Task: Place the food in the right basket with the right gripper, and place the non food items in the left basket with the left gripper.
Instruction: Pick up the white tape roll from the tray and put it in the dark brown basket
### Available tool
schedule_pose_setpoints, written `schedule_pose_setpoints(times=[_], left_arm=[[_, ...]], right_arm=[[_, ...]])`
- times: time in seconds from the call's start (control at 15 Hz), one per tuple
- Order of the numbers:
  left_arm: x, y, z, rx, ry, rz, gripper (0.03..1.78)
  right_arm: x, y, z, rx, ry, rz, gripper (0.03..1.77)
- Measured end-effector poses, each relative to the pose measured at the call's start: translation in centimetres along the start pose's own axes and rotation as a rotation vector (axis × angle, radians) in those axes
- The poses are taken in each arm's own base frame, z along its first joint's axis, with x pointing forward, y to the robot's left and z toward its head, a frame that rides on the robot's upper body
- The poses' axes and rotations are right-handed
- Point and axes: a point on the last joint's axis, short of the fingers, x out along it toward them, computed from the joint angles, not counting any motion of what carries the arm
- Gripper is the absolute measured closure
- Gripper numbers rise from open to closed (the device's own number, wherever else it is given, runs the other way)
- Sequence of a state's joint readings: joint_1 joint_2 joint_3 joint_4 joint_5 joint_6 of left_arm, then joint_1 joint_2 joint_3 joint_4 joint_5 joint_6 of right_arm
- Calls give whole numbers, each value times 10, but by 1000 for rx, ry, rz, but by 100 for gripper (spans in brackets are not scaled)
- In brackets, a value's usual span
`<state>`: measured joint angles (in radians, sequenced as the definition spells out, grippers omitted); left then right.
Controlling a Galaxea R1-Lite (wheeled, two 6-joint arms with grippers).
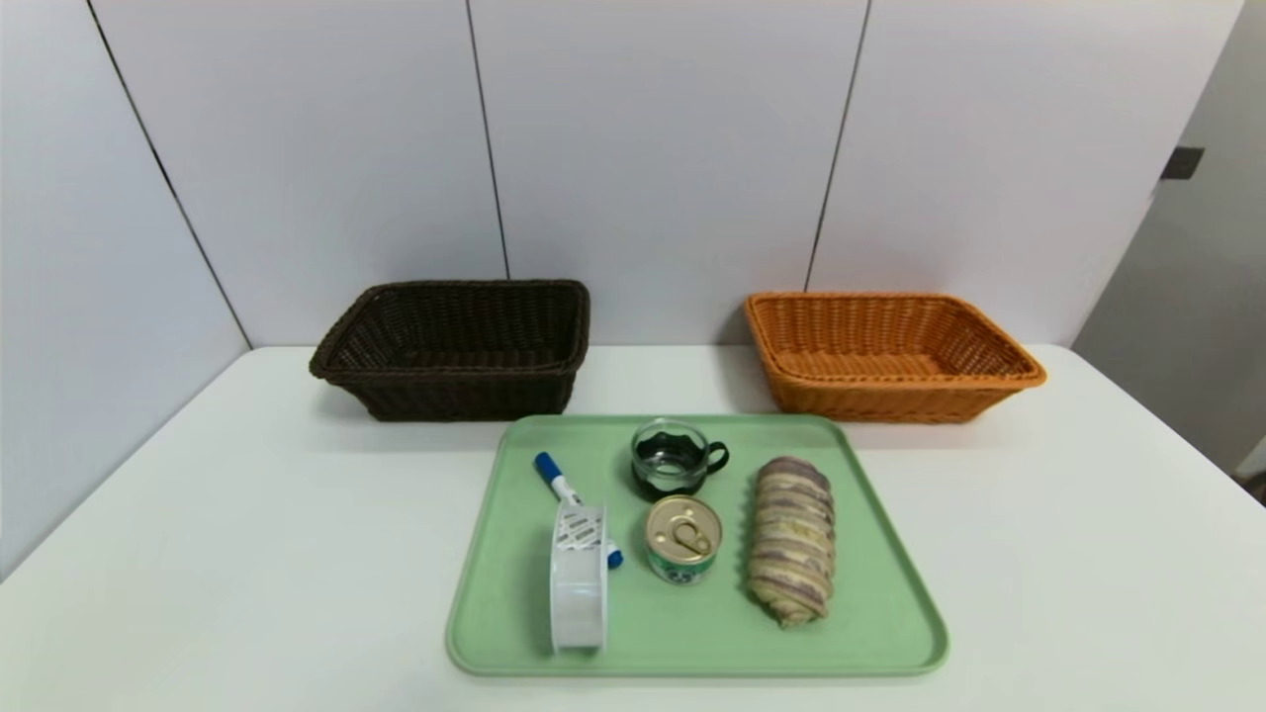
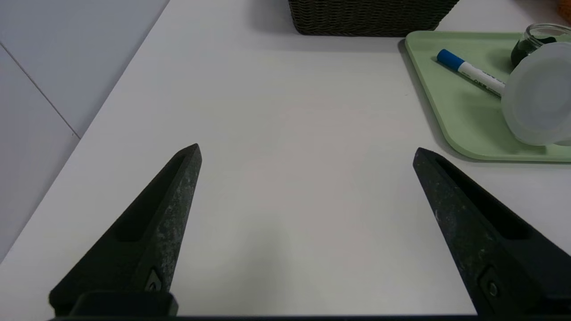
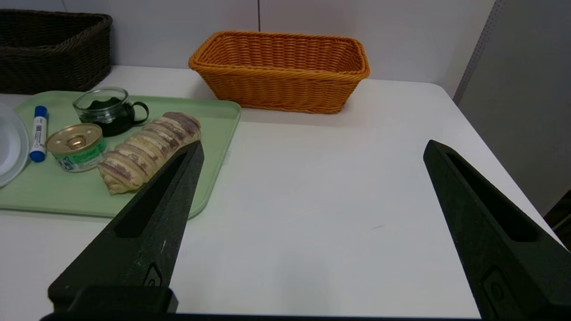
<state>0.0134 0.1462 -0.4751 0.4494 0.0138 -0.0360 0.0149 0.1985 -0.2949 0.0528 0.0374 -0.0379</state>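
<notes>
A green tray sits on the white worktop and holds all 5 things. On it, the bread roll lies along the side nearer the orange basket, the can stands upright just beside the roll at the tray's middle, and the glass cup stands behind the can. The white ring dispenser stands on edge on the tray's other side, just in front of the marker, whose blue cap points toward the dark brown basket. Both baskets stand behind the tray, well apart. The left gripper hovers over bare worktop beside the tray, fingers spread wide around nothing. The right gripper hovers off the tray's opposite side, fingers likewise spread.
</notes>
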Motion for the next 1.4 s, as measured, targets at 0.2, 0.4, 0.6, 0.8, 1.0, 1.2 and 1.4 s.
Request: schedule_pose_setpoints(times=[0.2,0.4,0.6,0.8,1.0,1.2,1.4], left_arm=[[11,-1,39,-2,63,7,12],[35,-3,74,-8,131,10,12],[64,-5,102,-25,200,12,12],[91,-6,125,-49,274,14,12],[120,-7,141,-69,377,19,12],[143,-11,154,-95,414,-97,12],[166,-16,157,-116,469,-217,12]], right_arm=[[15,-2,25,2,50,0,10],[37,-3,47,4,120,2,10],[63,-5,65,7,182,6,10],[91,-7,82,10,262,9,10],[123,-9,95,14,343,11,10],[150,-10,99,14,395,26,10],[166,-6,98,5,486,71,10]])
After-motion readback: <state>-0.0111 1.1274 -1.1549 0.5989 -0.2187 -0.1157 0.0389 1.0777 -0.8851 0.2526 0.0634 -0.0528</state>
